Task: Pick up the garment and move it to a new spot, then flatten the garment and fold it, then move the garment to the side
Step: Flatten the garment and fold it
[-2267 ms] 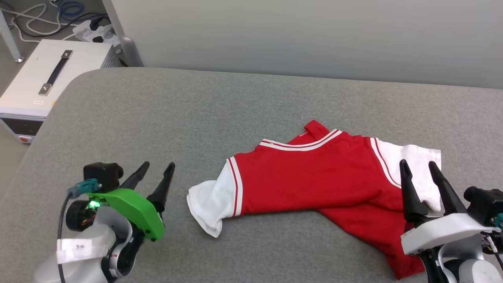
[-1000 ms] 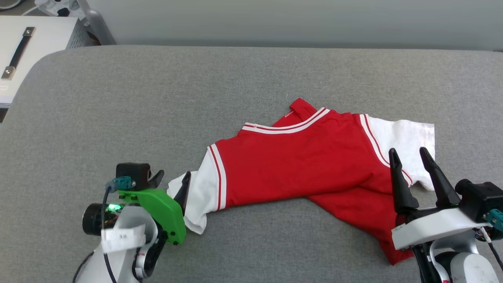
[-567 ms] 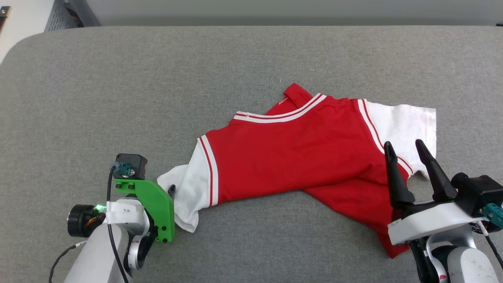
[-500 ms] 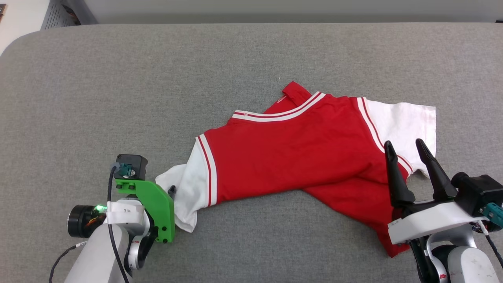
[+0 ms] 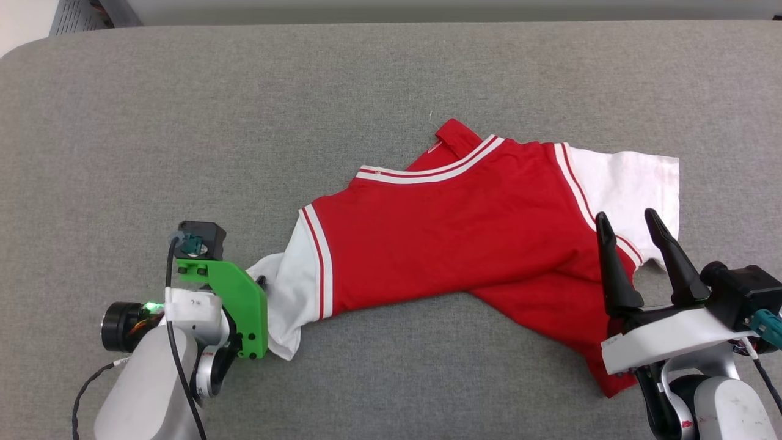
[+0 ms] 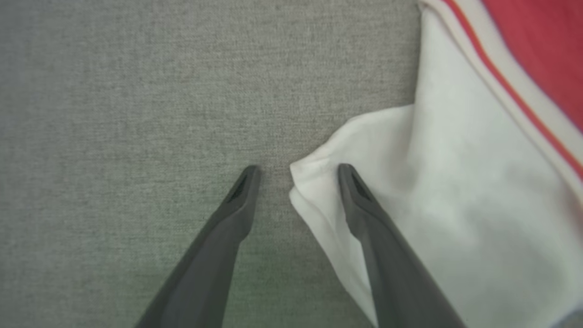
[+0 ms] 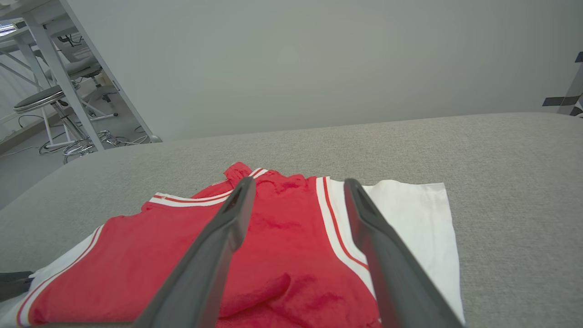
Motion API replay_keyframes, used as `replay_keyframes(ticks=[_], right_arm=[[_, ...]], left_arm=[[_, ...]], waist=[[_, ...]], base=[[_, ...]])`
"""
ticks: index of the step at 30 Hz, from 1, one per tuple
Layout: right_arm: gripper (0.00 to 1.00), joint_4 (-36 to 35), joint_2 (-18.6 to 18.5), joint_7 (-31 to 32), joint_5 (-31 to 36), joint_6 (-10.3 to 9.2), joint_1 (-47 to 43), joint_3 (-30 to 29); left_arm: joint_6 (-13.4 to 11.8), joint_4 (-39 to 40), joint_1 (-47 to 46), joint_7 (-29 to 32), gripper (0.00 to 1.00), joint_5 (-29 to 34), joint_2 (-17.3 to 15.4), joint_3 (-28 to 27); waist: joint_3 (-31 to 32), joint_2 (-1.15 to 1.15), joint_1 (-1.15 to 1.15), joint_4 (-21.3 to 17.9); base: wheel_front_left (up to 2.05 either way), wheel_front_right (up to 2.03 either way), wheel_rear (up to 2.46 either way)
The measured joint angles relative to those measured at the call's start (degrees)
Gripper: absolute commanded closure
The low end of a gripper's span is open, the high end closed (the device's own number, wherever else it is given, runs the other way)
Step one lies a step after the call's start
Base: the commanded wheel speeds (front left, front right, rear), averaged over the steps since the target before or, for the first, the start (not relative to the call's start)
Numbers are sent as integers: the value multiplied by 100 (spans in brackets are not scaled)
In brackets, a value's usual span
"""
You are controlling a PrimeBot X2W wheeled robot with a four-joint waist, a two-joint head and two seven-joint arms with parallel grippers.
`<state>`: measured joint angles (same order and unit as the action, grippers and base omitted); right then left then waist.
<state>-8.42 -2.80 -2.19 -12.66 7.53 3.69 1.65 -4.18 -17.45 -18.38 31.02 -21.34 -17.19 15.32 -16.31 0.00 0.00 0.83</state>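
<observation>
1. Red garment lies rumpled on the grey upholstered surface, centre to right in the head view. Plain face up, no print visible, lower body twisted toward the right arm.
2. Jaws of the left gripper stand apart, tips down at cloth level. In the left wrist view one finger rests on the white left sleeve and the other on bare surface. The sleeve's corner lies in the gap between them.
3. Jaws of the right gripper are apart and hold nothing. It is poised over the garment's right side, near the white right sleeve, and appears clear of the cloth.
4. Judgement: the step in hand is the first pickup, with the left arm taking the sleeve corner.
5. To do it well:
   - Only a small corner sits between the fingers, so nudge toward the sleeve before closing to get a deeper bite.
   - Thin jersey is likely to slip from an edge-only pinch.
   - Keep the tips light on the surface so the upholstery is not pinched in with the sleeve.
   - Close fully and confirm the hold before any lift.
6. A one-corner lift would probably leave the body trailing and bunching. Have the right gripper take the right sleeve or shoulder, then raise both together so the garment hangs spread for the move.
</observation>
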Motion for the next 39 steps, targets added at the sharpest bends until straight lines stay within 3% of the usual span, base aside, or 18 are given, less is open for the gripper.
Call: replay_keyframes(ticks=[4, 11, 14, 18, 22, 26, 30, 33, 39], right_arm=[[0, 19, 0, 23, 48, 0, 4, -23], [0, 104, -149, 670, 266, 0, 5, -181], [0, 201, -305, 1262, 387, 0, 13, -376], [0, 302, -327, 2663, 538, 0, 306, -924], [0, 312, -404, 3953, 573, 0, 714, -1132], [0, 319, -782, 5196, 571, 0, 1275, -1224], [0, 506, -1178, 6193, 342, 0, 1908, -1326], [0, 812, -1418, 6618, 241, 0, 2380, -1435], [0, 1539, -1841, 6770, 349, 0, 3062, -1536]], left_arm=[[147, -53, -7, -14, 100, -148, 47, 70], [248, -11, 126, -1571, 100, -157, 127, -114], [328, 123, 126, -1942, 100, -159, 129, -134], [311, 515, 133, -2425, 100, -157, 134, -243], [333, 951, 243, -2515, 100, -149, 136, -177], [522, 1417, 383, -2387, 100, -234, 88, -45], [553, 1890, 427, -2303, 100, -235, 12, -12], [554, 2183, 426, -2259, 100, -237, 10, 45], [600, 2390, 410, -2258, 100, -237, 64, 163]], waist=[[62, 0, 0, 19], [280, 0, 0, 123], [371, 0, 0, 205], [473, 0, 0, 358], [468, 0, 0, 469], [328, 0, 0, 546], [125, 0, 1, 638], [-58, 0, 1, 716], [-424, 0, 1, 923]], base=[[0, 0, 0], [0, 0, 0], [0, 0, 0], [0, 0, 0], [0, 0, 0], [0, 0, 0], [0, 0, 0], [0, 0, 0], [0, 0, 0]])
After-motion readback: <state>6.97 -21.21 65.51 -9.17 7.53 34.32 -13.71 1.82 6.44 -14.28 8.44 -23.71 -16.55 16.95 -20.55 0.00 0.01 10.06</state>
